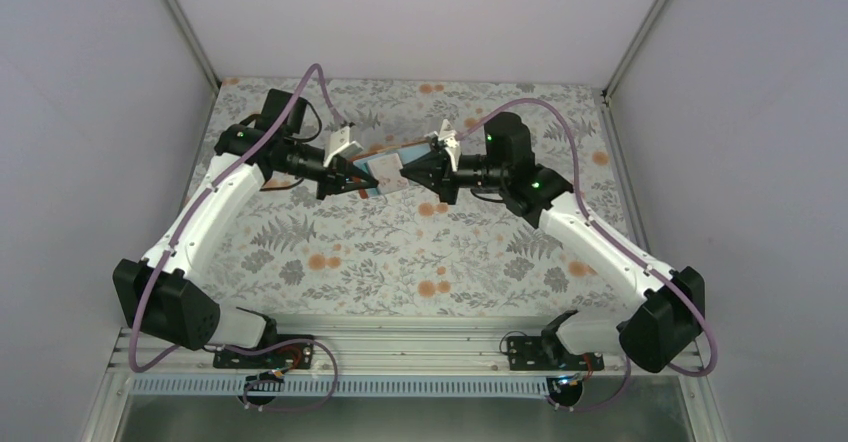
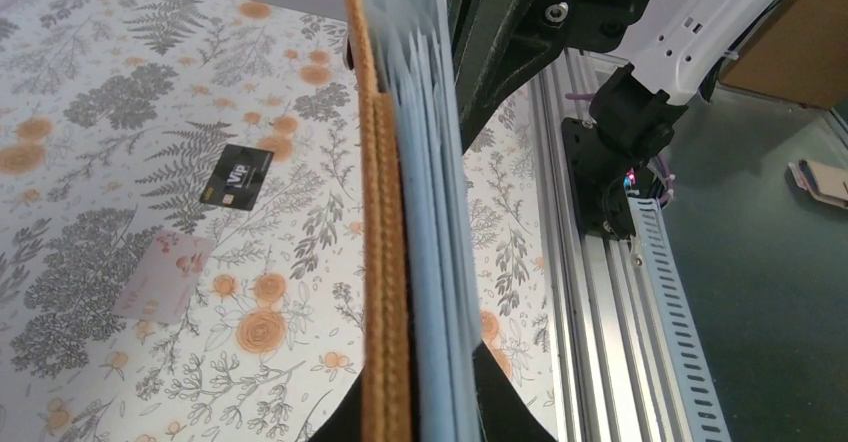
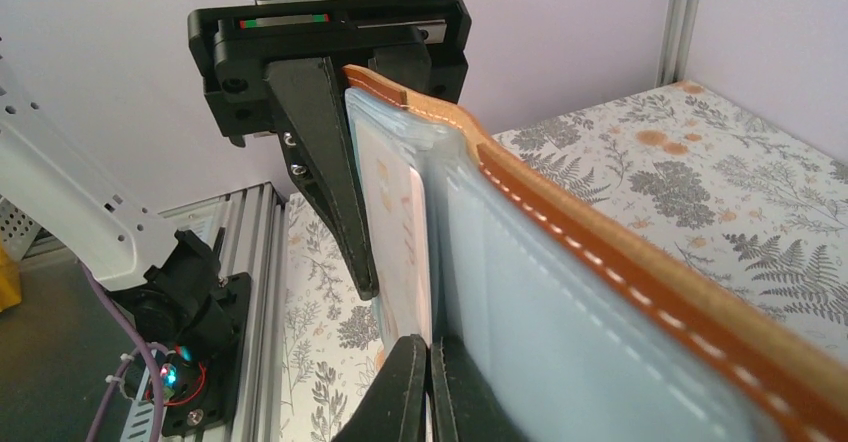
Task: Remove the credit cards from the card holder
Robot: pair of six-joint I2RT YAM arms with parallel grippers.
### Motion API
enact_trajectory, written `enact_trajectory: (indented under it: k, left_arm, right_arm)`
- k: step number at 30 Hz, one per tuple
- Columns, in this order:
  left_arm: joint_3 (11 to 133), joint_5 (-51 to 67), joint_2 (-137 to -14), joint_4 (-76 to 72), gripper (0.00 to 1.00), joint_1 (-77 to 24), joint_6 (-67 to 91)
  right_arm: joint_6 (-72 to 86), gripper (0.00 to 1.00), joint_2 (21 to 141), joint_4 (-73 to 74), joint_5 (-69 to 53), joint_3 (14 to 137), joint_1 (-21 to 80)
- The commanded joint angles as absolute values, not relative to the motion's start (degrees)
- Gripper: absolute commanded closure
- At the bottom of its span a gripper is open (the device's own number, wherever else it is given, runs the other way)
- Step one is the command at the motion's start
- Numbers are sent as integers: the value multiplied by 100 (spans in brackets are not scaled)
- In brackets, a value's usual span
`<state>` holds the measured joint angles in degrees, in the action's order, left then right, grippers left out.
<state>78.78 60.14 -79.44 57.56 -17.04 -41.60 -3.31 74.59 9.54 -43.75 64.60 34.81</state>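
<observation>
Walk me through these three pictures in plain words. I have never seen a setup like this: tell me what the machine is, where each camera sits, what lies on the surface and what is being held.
These are two white-and-black robot arms bolted to the near edge of a table covered in a floral-patterned cloth. The overhead view looks down from behind them. Each of the other two views comes from a camera on one arm's wrist.

Between them, lifted off the table, is a small rust-brown leather card holder with a pale blue-grey inside. The left gripper is shut on one end of it. A pale card shows in one of its pockets, and the right gripper is shut on the edge of that card.

On the cloth, in the left wrist view, lie a black card with white marks and a pale pink card.
</observation>
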Motion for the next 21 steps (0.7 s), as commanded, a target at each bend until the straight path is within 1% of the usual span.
enact_trajectory:
  k: [1,13,14,16,19,21]
  left_arm:
    - [7862,6292,-7845,5814,98,-1731,-4377]
    - [7841,6284,-7869,5774,97,-1740,-4326]
    - [7840,6284,-7870,5773,95,-1738,-4324]
    - [7837,6300,-7870,5776,85,-1736,-4329]
    - [7846,6328,-7869,5798,85,-1740,-4346]
    - [7848,6320,-7874,5813,89,-1740,-4368]
  right_arm:
    - [-493,96,7275,1022,-4086,6618,3345]
    - [-607,95,7268,1230,-4225,6643,3191]
    - [-633,94,7251,1249,-4220,6652,3192]
    - [-673,93,7253,1293,-4254,6682,3186]
    - [-693,92,7312,1358,-4447,6738,3191]
    - [-694,91,7330,1362,-4445,6741,3192]
